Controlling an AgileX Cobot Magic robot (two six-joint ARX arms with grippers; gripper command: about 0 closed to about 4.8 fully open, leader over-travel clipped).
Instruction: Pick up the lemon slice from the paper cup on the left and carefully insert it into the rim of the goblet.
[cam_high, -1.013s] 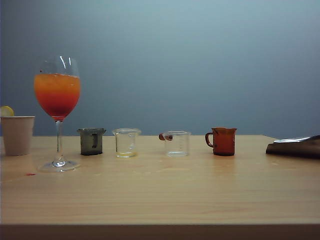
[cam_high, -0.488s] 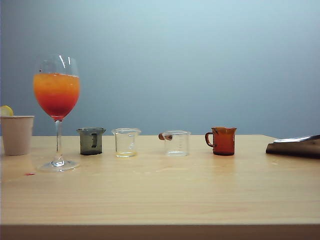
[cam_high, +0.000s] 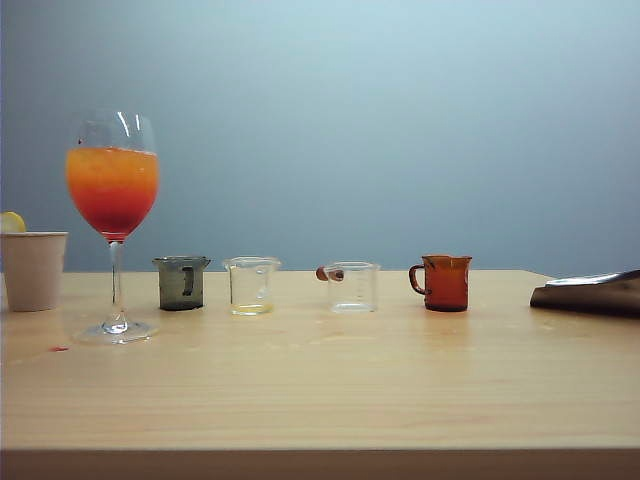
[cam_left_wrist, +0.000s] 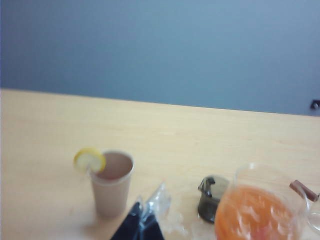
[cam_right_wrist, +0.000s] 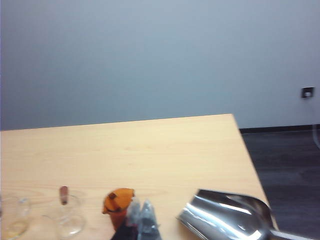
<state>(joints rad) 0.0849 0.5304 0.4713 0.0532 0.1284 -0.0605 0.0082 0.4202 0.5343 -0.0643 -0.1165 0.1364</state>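
Your left end effector (cam_left_wrist: 145, 220), shut and empty like the right end effector (cam_right_wrist: 141, 214), sits nearer: lemon slice (cam_left_wrist: 90, 160) perched on the cup (cam_left_wrist: 111, 186) rim just ahead, goblet (cam_left_wrist: 257, 210) off to its other side.

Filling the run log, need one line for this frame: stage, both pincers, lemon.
stage: pre-grasp | left pincer: shut, empty, above table near white paper cup | right pincer: shut, empty | round yellow lemon slice: on cup rim | tall clear stemmed goblet: untouched

Matt pale wood tabletop (cam_high: 330, 380) – glossy clear glass goblet (cam_high: 113, 190), matt white paper cup (cam_high: 33, 270), shiny metal scoop (cam_right_wrist: 225, 217).
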